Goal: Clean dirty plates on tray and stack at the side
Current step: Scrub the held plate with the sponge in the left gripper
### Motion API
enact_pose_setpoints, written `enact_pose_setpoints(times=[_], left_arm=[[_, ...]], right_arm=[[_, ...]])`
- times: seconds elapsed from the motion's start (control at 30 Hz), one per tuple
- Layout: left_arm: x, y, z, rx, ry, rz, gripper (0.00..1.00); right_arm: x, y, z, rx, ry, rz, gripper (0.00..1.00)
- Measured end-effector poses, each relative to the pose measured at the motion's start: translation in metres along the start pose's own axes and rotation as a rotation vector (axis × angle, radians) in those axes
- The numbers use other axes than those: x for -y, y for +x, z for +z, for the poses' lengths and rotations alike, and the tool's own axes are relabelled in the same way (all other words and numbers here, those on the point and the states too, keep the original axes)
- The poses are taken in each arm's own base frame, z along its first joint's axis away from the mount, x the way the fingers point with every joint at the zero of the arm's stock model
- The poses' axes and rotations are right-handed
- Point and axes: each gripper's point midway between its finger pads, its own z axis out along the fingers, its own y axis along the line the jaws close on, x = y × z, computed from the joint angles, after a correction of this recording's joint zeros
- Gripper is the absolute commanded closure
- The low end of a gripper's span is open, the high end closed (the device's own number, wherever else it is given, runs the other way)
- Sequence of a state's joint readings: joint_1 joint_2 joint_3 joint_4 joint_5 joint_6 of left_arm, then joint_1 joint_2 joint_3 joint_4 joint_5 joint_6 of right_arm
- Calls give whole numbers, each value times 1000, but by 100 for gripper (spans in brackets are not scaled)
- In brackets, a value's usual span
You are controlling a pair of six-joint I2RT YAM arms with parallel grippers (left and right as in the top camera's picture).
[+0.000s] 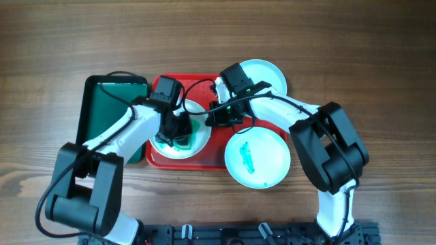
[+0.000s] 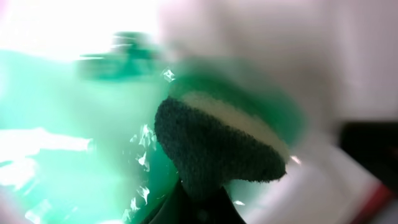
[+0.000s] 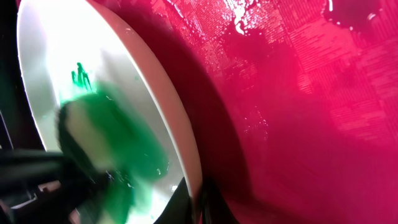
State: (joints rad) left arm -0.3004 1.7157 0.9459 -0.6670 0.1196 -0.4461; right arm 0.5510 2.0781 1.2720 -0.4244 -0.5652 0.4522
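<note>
The white plate [image 1: 199,139] lies on the left half of the red tray [image 1: 216,155], smeared teal-green. My left gripper [image 1: 178,129] is shut on a dark green sponge [image 2: 217,149] and presses it on the plate's wet green centre [image 2: 62,155]. My right gripper [image 1: 218,114] is shut on the plate's right rim [image 3: 186,155], with the red tray floor [image 3: 298,112] beside it. The sponge also shows blurred in the right wrist view [image 3: 106,137]. A pale cyan plate [image 1: 259,158] with a teal smear sits at the tray's front right. Another cyan plate [image 1: 262,73] lies at the back right.
A smaller dark green tray [image 1: 109,109] lies left of the red tray, under my left arm. The wooden table [image 1: 381,68] surrounds everything. The arms' base rail [image 1: 238,235] runs along the front edge.
</note>
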Motion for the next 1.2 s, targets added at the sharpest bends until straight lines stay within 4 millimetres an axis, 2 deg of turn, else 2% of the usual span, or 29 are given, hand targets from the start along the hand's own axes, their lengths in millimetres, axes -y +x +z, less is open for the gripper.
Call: enact_pose_setpoints(times=[0.17,0.27,0.37,0.57,0.7,0.8,1.03,1.13,1.2], left_arm=[[-32,-6,-5,56,-160,-118,96],[-39,-12,-7,99,-200,-186,96],[-38,-23,-6,155,-195,-214,96],[-30,-58,-7,300,-140,-230,96],[-13,-75,-5,344,-52,-147,96],[-3,-76,-1,321,4,-60,96],[8,-74,6,242,79,65,96],[20,-67,7,185,151,120,96],[31,-54,7,114,209,166,96]], right_arm=[[0,0,0,0,0,8,96],[0,0,0,0,0,8,96],[1,-1,-1,2,1,19,96],[4,-3,-2,9,4,49,96],[6,-4,-3,12,5,61,96],[6,-4,-4,12,6,62,96],[10,-6,-6,14,9,74,96],[10,-6,-6,14,9,76,96],[10,-6,-6,14,9,75,96]])
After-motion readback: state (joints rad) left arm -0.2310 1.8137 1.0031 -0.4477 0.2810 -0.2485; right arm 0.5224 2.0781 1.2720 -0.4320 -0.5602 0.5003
